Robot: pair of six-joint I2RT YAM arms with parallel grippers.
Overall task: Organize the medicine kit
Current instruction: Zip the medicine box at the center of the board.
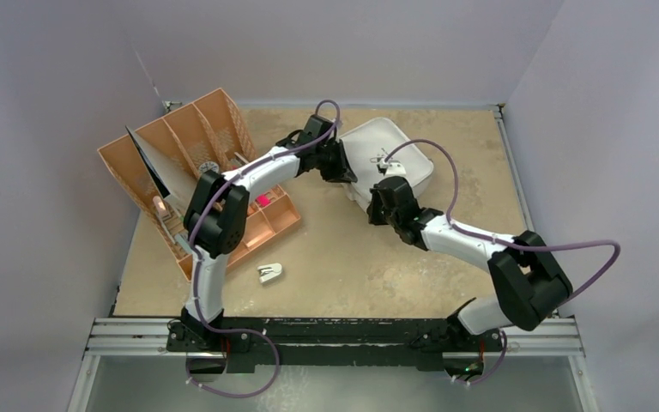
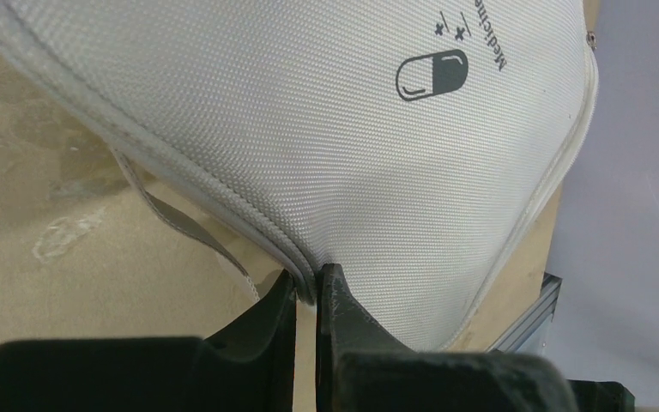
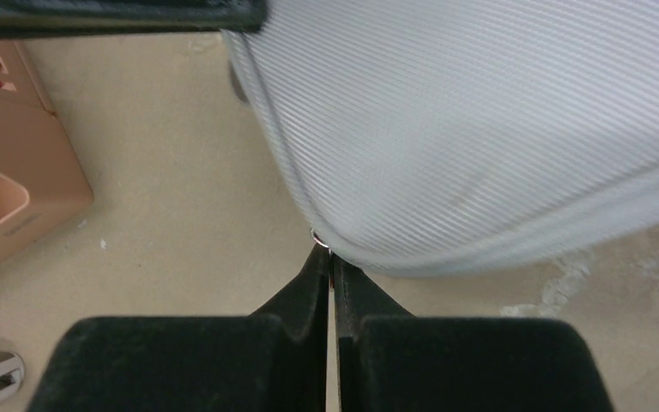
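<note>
Toward the far side of the table sits the kit, left gripper clamped on its seam. And the right gripper is squeezed together, tips right at the kit's rim; can't tell if it's pinching anything.

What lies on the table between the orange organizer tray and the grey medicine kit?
Only bare table lies between the organizer tray and the medicine kit; the right wrist view shows it.

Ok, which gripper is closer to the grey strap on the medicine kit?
Left. The left gripper pinches the edge of the medicine kit beside the strap; the right gripper meets the kit farther along, at its near corner.
</note>
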